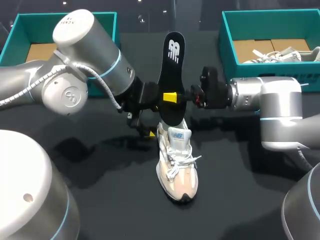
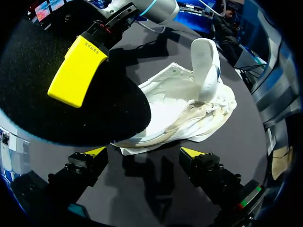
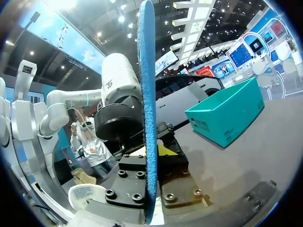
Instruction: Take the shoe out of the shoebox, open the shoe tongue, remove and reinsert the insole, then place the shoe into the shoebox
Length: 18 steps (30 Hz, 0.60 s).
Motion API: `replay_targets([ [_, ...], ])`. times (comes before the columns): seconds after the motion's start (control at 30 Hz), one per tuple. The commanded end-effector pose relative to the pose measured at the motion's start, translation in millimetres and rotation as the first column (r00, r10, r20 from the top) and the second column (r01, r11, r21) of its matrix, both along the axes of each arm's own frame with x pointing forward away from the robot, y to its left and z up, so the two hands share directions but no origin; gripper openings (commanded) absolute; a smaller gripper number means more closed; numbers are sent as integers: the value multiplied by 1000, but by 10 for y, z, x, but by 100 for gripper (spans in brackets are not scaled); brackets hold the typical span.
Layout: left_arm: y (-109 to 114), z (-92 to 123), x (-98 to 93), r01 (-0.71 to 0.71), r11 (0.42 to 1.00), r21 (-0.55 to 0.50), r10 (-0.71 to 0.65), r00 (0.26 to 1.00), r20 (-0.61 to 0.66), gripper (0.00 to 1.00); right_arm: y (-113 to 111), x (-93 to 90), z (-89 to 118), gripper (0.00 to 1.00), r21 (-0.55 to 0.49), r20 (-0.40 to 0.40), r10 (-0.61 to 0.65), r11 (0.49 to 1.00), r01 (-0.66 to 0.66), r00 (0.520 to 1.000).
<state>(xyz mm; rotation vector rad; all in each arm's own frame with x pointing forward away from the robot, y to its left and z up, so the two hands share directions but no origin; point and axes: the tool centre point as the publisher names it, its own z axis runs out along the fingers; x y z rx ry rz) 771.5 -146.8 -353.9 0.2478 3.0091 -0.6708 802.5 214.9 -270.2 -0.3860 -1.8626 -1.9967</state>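
Observation:
A white and beige sneaker [image 1: 177, 162] stands on the black table, toe towards the front edge. Over its heel opening a black insole [image 1: 170, 75] stands upright, its lower end at the shoe's collar. My right gripper [image 1: 172, 97] is shut on the insole at mid-height, one yellow tip showing. In the right wrist view the insole's blue edge [image 3: 147, 104] runs up between that gripper's [image 3: 149, 158] fingers. My left gripper [image 1: 145, 127] hangs open just left of the heel. In the left wrist view its [image 2: 144, 152] yellow tips are spread, the sneaker [image 2: 189, 111] ahead and the insole [image 2: 71, 111] beside it.
A teal shoebox [image 1: 17, 30] sits at the back left, behind my left arm. A second teal shoebox [image 1: 227, 45] at the back right holds another white shoe [image 1: 285, 54]. Bare black table lies in front of and to both sides of the sneaker.

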Motion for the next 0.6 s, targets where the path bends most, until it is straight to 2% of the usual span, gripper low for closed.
replay_targets([
  [0.03,-6,-4,2,1,1000,3,-1,1000,0,100,17,3,-11,0,-6,1,3,1000,-3,1000],
  [0.33,-6,-4,2,1,1000,3,-1,1000,0,100,80,-15,-61,0,-29,44,21,999,-19,999],
  [0.6,-6,-4,2,1,1000,3,-1,1000,0,100,6,-49,-174,0,-35,44,24,999,-22,999],
])
